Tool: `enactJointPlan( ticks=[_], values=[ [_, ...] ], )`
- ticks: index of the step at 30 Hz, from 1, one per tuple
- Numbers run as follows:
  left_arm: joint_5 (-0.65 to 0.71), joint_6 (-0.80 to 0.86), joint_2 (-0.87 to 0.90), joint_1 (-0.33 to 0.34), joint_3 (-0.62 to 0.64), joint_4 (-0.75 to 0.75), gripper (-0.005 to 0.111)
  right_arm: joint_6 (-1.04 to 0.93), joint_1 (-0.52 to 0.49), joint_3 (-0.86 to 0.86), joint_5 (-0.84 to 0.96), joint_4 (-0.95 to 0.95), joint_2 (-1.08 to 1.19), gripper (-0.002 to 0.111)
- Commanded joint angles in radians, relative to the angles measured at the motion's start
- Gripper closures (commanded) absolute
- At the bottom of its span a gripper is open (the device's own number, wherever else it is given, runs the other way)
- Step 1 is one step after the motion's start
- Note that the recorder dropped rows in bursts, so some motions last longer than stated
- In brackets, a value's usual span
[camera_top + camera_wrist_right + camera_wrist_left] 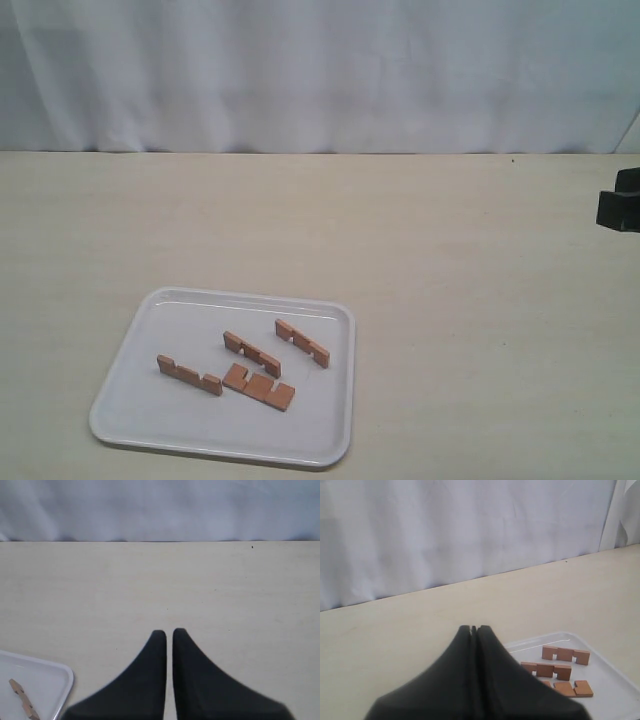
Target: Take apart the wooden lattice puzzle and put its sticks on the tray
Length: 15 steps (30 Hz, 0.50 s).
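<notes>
Reddish-brown wooden sticks (252, 354), four in all, lie apart from one another on the white tray (140, 410), none of them crossed or interlocked. Three stand on edge with their notches showing: one nearest the tray's left side (185, 375), one in the middle, and one toward the right rim (302, 343). The fourth (260, 387) lies flat, just in front of the middle one. The tray sits on the pale desk (450, 300), in the left front part of the exterior view, with a white curtain (320, 70) behind the desk.

The left end effector (473, 628) is clenched, its black fingers pressed together with nothing between them. It hangs above the desk beside the tray and clear of the sticks. The right end effector (169, 632) is all but clenched, with only a thin slit between its fingers, and it grips nothing. It is over bare desk, well apart from the tray, whose corner (55, 675) and one stick (22, 700) show in the right wrist view.
</notes>
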Motion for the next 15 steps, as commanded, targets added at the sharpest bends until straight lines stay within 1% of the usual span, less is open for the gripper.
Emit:
enactJointPlan(
  ticks=[1,2,5,12,13,15],
  values=[
    [-0.007,-0.005,0.0,-0.003,0.001,-0.005,0.107,0.005,-0.003,0.005,-0.012,0.002,-0.004,0.104],
    [-0.007,-0.005,0.0,-0.001,0.001,-0.004,0.107,0.005,-0.003,0.005,-0.012,0.002,-0.004,0.104],
    [-0.007,-0.005,0.0,0.034,0.001,-0.006,0.107,0.005,-0.003,0.005,-0.012,0.002,-0.004,0.104],
    [-0.007,-0.005,0.0,0.16,0.001,-0.006,0.107,0.005,-0.003,0.005,-0.012,0.002,-0.004,0.104],
    [-0.007,-0.005,0.0,0.194,0.001,-0.006,0.107,0.005,-0.003,0.005,-0.012,0.002,-0.004,0.104],
    [-0.007,-0.005,0.0,0.231,0.001,-0.006,0.107,0.005,-0.003,0.005,-0.012,0.002,-0.004,0.104]
  ],
)
